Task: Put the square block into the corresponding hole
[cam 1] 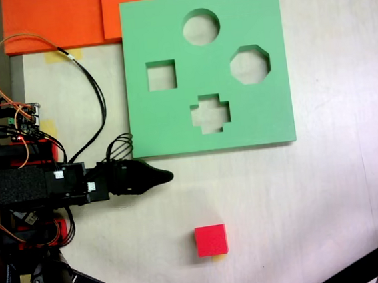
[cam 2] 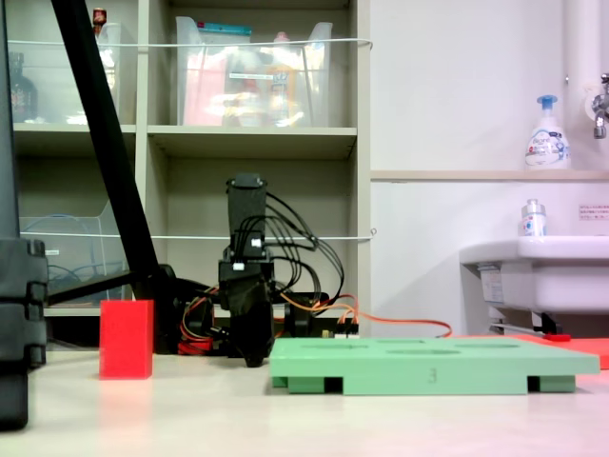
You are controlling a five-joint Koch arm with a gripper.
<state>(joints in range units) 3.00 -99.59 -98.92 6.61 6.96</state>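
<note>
Claw (cam 1: 168, 177) low over bench (cam 1: 327, 188), tip pointing right in overhead fixed view — jaws stacked to one dark point, open or closed cannot be told; holds nothing. Square block (cam 1: 211, 240) lies below and slightly right of tip, apart, square-on to board edges, no long axis. Square hole (cam 1: 161, 75) empty, above claw, left side of green board (cam 1: 267, 117). Counts — one block, one board, four cutouts, one square.

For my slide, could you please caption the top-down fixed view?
Gripper rests beside the green board, red cube lying apart from its square cutout.
</note>
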